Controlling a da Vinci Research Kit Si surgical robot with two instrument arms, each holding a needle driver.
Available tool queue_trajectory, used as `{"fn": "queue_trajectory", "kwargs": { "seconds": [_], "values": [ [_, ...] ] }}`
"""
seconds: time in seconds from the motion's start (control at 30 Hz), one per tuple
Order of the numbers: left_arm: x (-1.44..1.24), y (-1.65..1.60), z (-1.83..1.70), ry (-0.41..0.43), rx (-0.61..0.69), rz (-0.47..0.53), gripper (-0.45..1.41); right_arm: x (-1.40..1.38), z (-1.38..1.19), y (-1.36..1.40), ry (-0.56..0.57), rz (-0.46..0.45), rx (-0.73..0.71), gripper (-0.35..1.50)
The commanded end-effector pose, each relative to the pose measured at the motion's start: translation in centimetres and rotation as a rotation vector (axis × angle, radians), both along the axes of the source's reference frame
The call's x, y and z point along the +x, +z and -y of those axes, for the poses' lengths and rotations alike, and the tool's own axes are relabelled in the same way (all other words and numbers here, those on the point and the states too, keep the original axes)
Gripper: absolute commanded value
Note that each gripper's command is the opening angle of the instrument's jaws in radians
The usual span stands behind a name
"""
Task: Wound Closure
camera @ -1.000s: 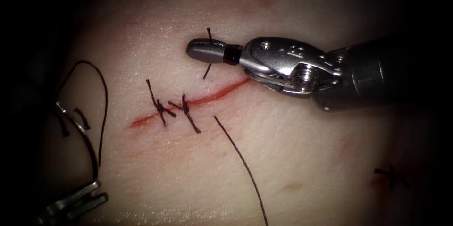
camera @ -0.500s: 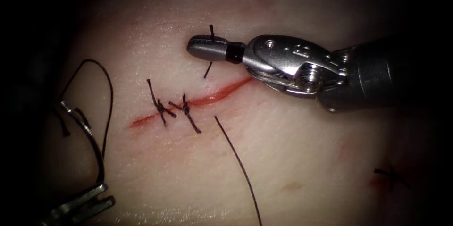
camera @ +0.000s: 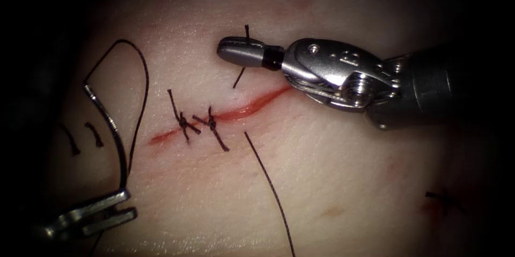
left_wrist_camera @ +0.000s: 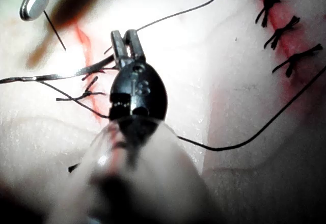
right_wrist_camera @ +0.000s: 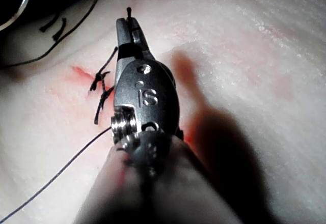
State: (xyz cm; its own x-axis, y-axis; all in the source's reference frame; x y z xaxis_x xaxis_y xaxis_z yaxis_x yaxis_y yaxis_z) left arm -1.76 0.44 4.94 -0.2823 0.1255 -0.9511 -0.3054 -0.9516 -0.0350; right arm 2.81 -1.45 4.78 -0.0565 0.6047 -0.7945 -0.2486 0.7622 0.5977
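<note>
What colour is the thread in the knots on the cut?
Black, or very dark; the knots on the cut show best in the endoscope view.

I see my right tool (right_wrist_camera: 130,30) with jaws closed on a short thread end (right_wrist_camera: 129,11) | two dark knots (right_wrist_camera: 102,89) on the red cut (right_wrist_camera: 81,73) beside it | long thread (right_wrist_camera: 56,175) trails across the tissue (right_wrist_camera: 244,56)

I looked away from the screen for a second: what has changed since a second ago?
The left tool, jaws shut near one end of the curved steel needle, has carried it up and rightward toward the red cut; the needle is clear of the pale tissue, and its dark thread loop rose too. The right tool, shut on a short thread piece, barely shifted. The two knotted stitches are unchanged.
</note>
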Motion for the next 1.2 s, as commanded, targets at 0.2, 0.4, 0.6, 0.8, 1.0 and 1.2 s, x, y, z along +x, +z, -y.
{"fn": "queue_trajectory", "kwargs": {
  "seconds": [0.2,0.4,0.6,0.8,1.0,1.2],
  "values": [
    [0.00,0.52,-0.50,-0.024,0.016,-0.028,-0.45,-0.13,0.06,0.00,0.040,-0.037,-0.043,1.43],
    [-0.03,0.90,-0.90,-0.051,0.019,-0.051,-0.45,-0.40,0.05,-0.14,0.030,-0.058,-0.049,1.48],
    [-0.03,1.29,-1.30,-0.060,0.015,-0.075,-0.45,-0.78,0.07,-0.21,0.042,-0.069,-0.063,1.40],
    [0.02,1.63,-1.56,-0.084,0.030,-0.094,-0.45,-0.90,0.14,-0.13,0.042,-0.052,-0.067,1.30],
    [0.07,1.91,-1.75,-0.154,0.057,-0.166,0.26,-0.87,0.20,-0.04,0.047,-0.043,-0.076,1.31],
    [0.10,1.97,-1.69,-0.221,0.117,-0.193,1.05,-0.88,0.26,-0.03,0.043,-0.042,-0.087,1.36]
  ]
}}
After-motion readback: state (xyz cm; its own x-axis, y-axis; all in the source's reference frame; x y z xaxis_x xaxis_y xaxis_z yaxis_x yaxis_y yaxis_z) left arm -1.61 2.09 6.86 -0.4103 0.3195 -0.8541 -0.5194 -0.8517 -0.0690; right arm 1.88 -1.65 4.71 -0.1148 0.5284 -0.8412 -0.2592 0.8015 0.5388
